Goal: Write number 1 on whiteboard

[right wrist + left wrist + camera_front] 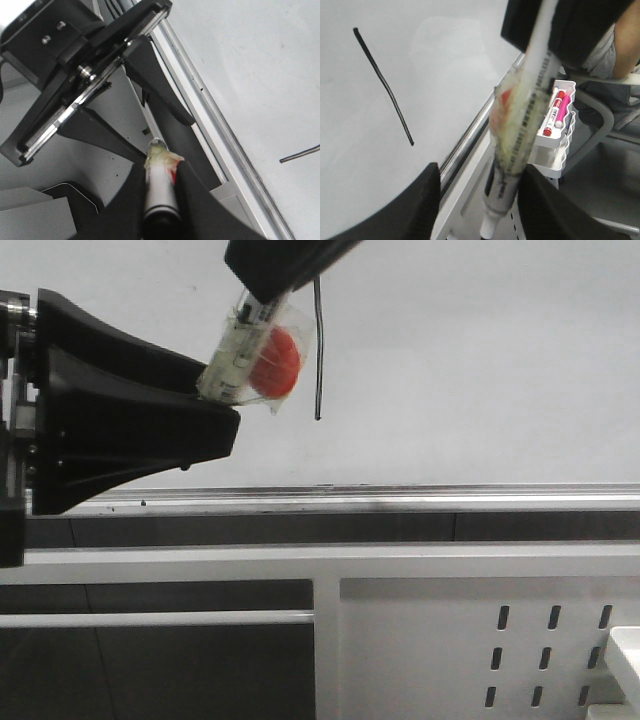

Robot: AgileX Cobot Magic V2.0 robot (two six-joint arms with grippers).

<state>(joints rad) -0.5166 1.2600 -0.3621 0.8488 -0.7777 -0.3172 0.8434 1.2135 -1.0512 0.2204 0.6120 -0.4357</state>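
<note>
1. Since the number 1 (318, 350) already stands as a thin dark, slightly wavy vertical stroke on the whiteboard (480, 360), the writing looks finished.
2. The marker pen (240, 350), wrapped in tape with a red piece, is pinched by the right end effector (160, 185), its fingers closed on the barrel, just left of the stroke; whether the tip touches the board I cannot tell.
3. The left end effector (477, 195) stands with fingers partly open around the marker, probably ready to take it.
4. A silver tray rail (400, 498) runs below.
</note>
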